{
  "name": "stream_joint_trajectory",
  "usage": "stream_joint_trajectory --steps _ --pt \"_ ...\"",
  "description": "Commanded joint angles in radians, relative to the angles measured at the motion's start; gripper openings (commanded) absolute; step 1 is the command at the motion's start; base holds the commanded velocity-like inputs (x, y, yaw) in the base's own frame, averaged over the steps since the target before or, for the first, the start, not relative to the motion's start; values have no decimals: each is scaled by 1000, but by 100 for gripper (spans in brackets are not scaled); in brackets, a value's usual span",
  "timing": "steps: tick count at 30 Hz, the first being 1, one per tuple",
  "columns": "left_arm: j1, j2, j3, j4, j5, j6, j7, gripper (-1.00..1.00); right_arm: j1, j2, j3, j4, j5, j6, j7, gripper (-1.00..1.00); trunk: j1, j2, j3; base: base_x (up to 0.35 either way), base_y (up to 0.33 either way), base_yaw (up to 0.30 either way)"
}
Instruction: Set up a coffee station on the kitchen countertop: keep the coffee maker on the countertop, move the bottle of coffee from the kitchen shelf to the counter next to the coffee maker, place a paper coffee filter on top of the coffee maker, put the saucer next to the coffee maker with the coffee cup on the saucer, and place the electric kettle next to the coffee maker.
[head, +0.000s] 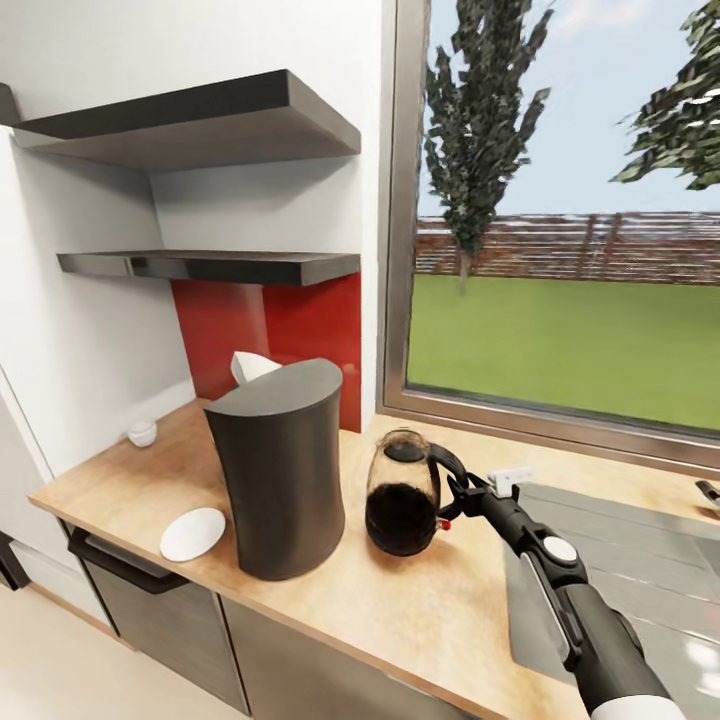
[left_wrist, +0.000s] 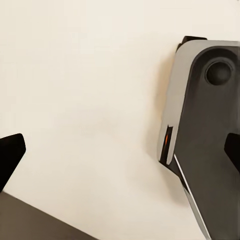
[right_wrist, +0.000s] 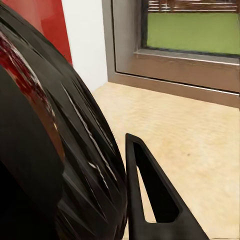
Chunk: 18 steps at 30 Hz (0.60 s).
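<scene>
while the head view takes in the whole corner: the coffee maker (head: 283, 470) stands upright on the wooden surface (head: 420, 610), a paper coffee filter (head: 250, 366) showing just behind its top.
kettle: the electric kettle (head: 402, 492), glass with dark liquid, stands just right of the coffee maker, apart from it.
right gripper (head: 458, 497): jaws at the kettle's handle; whether clenched on it, cannot tell.
right wrist view: the kettle's dark body (right_wrist: 55, 150) looms close, one black finger (right_wrist: 150, 195) beside it, with surface and window frame (right_wrist: 175, 65) beyond.
saucer: the white saucer (head: 193, 533) lies flat at the coffee maker's left.
cup: the coffee cup (head: 142, 433) sits near the wall, well apart from the saucer.
shelves: two dark shelves (head: 210, 265) above.
left wrist view: pale floor (left_wrist: 85, 100) and a grey robot part (left_wrist: 205, 135); two dark finger tips (left_wrist: 10, 155) at opposite edges, jaws released.
</scene>
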Motion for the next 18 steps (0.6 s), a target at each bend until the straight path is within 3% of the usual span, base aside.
stream_joint_trajectory --steps 1,18 --pt "0 0 9 1 -9 -3 -3 100 0 0 -2 6 -11 -3 6 -100 1 -1 0 69 52 0" --pt "0 1 8 1 -9 -3 -3 100 0 0 1 24 -11 -27 6 -100 1 -1 0 33 32 0"
